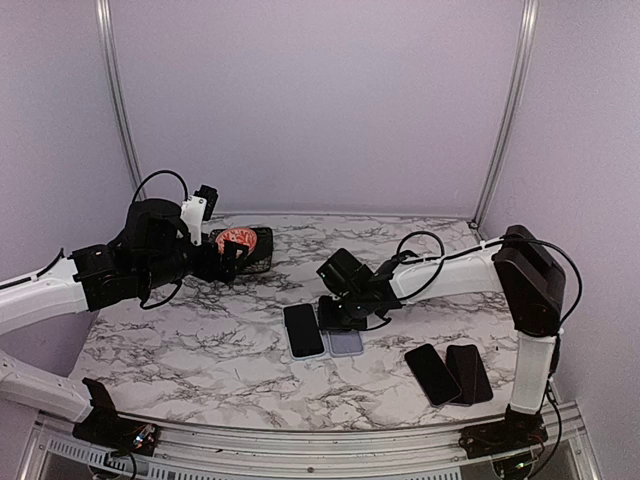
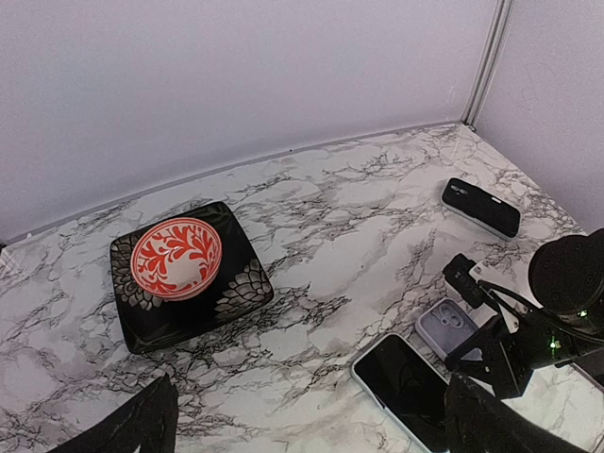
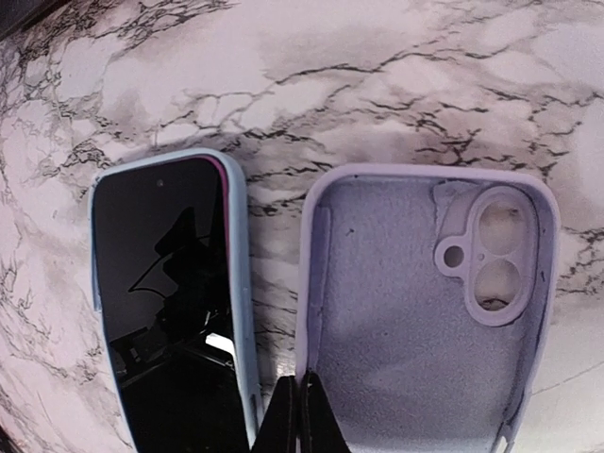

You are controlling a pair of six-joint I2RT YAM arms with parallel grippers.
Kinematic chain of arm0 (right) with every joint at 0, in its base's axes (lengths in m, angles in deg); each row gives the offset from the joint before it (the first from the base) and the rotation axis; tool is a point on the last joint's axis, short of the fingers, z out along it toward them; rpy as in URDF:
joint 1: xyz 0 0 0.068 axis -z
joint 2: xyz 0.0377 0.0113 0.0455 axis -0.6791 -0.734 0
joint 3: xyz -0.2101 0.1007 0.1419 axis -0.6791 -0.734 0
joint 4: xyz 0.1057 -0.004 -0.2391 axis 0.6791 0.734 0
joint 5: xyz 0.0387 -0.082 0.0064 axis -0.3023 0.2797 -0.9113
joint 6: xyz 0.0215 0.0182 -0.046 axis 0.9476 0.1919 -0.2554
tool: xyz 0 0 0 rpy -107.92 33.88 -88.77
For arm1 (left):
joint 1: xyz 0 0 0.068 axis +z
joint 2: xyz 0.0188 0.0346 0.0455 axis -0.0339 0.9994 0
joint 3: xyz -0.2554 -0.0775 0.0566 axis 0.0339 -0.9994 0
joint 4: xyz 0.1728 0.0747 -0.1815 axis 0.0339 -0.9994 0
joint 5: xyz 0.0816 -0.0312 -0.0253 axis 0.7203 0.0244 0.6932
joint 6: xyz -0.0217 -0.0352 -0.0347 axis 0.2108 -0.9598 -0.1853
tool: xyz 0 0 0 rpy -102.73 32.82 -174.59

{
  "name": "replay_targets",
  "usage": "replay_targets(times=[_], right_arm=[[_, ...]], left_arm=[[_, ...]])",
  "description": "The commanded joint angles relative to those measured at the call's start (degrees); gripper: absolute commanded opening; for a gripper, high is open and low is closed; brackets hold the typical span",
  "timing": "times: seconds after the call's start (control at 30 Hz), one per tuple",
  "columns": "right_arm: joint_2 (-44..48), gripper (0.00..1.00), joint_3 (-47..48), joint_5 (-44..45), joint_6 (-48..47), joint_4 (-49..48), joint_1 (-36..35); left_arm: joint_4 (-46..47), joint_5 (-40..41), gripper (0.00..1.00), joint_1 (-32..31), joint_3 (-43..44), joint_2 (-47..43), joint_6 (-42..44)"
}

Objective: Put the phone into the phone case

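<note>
Marble-patterned, white with black veins, the table (image 1: 200,350) carried everything. My right gripper (image 3: 300,415) had its two fingers pressed together with nothing between them, the tips poised at the nine o'clock edge of the lilac case (image 3: 425,311) in my wrist view, whether touching it I cannot tell. The case lay open side up, its soft lining and camera cutout showing. Just beside it, at nine o'clock, the phone (image 3: 175,302) lay screen up, dark glass with a pale blue rim, a narrow strip of marble between the two. From above, that pair sat near the table's middle, the phone (image 1: 303,330) at nine o'clock of the case (image 1: 346,343). My left gripper (image 2: 311,420) hung with its fingers spread wide, holding nothing, above a black dish (image 2: 189,278) with a red and white bowl (image 2: 176,257) on it. Two dark phones (image 1: 448,372) lay side by side toward four o'clock.
</note>
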Motion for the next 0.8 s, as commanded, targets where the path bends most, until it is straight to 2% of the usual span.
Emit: replay_targets(times=[0.0,0.3,0.37,0.5,0.6,0.63,0.77], right_arm=[[3.72,0.00,-2.00,7.91,-0.34,4.64,-0.06],[1.86,0.01,0.00,5.29,-3.21,5.24,0.90],[1.99,0.28,1.19,4.68,-4.72,6.52,0.90],[5.31,0.74,3.43,4.38,-9.68,11.96,1.59],[9.22,0.95,4.44,3.53,-13.55,20.21,3.62],[10.38,0.98,4.30,2.78,-14.61,23.60,4.69],[14.79,0.99,-0.11,0.92,-16.87,37.20,8.12]], left_arm=[[-1.17,0.24,0.99,0.50,-0.61,-0.87,-0.12],[-1.23,0.42,0.99,0.42,-0.66,-0.80,-0.10],[-1.23,0.37,0.99,0.43,-0.66,-0.80,-0.08],[-1.24,-0.05,0.99,0.43,-0.66,-0.59,-0.14],[-1.23,-0.32,0.99,0.47,-0.62,-0.73,-0.21],[-1.23,-0.42,0.99,0.49,-0.62,-0.81,-0.18],[-1.23,-0.34,0.99,0.43,-0.66,-0.99,-0.26]])
